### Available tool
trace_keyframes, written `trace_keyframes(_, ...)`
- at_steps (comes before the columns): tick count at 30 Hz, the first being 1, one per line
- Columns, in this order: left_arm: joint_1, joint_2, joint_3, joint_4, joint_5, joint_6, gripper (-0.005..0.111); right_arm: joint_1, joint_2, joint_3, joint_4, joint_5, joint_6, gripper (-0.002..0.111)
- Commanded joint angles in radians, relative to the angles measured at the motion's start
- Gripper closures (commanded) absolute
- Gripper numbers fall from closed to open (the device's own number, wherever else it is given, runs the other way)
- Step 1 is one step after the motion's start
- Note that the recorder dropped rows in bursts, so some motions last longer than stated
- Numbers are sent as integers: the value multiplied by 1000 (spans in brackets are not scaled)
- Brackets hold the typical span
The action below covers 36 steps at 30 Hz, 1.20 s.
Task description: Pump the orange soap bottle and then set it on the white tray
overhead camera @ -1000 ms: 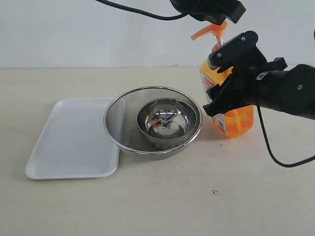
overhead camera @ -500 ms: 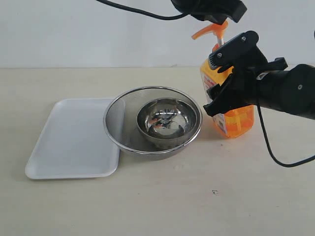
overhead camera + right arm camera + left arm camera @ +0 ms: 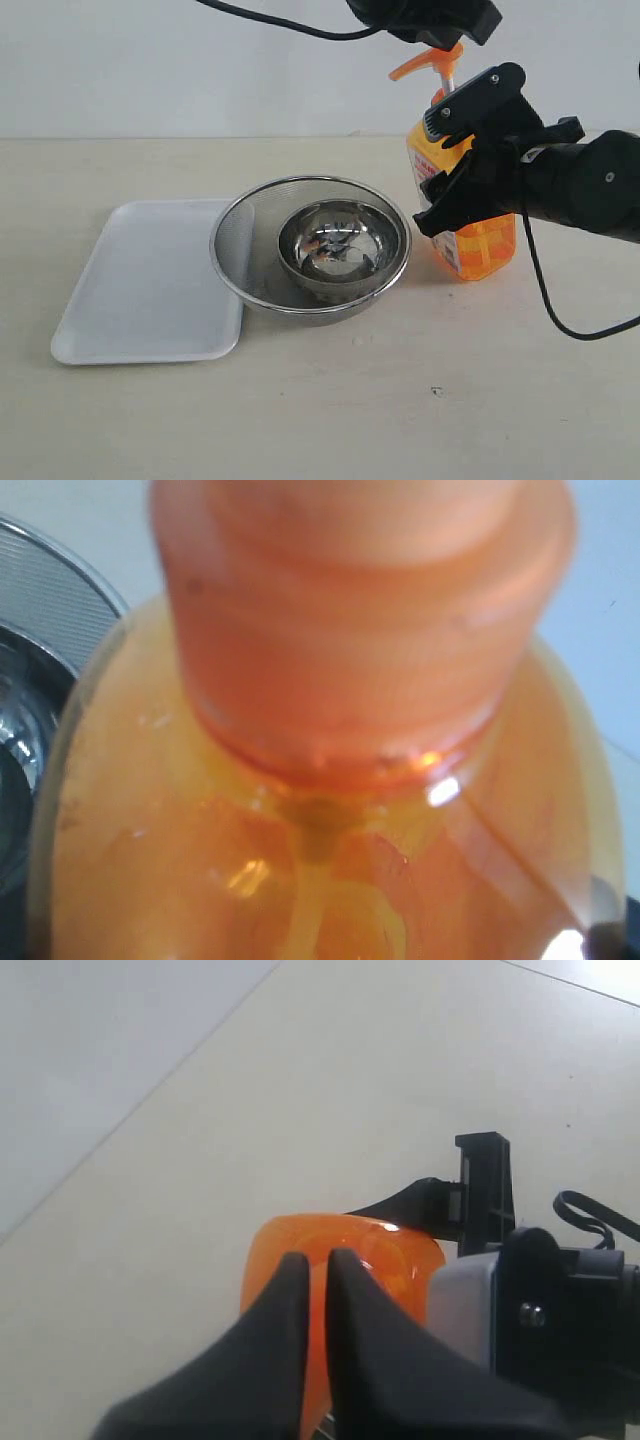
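Gripped around its body by the right gripper [image 3: 432, 175], jaws spread wide: the tall translucent orange plastic soap bottle [image 3: 482, 245], upright on the beige tabletop [image 3: 400, 400], just right of the round steel mesh bowl [image 3: 232, 250] and well apart from the flat white rectangular tray [image 3: 140, 290]. Cannot read the small print on the white-red label [image 3: 447, 250]. In the exterior and left wrist views: left gripper [image 3: 310, 1275], black fingers pressed together on nothing, over the orange top; in the right wrist view, just a blurred orange neck.
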Motion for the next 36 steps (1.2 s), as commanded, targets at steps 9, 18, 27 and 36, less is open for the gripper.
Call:
trace_keyframes(9,-3,76,16,-17,88,-20,102,1,18,13,-4,87,-11,108)
trace_keyframes(18,-3,84,16,-28,87,-20,102,1,18,13,-4,87,-11,108)
trace_keyframes(27,-3,84,16,-28,87,-20,102,1,18,13,-4,87,-11,108)
trace_keyframes(36,-3,84,16,-28,87,-20,102,1,18,13,-4,87,-11,108)
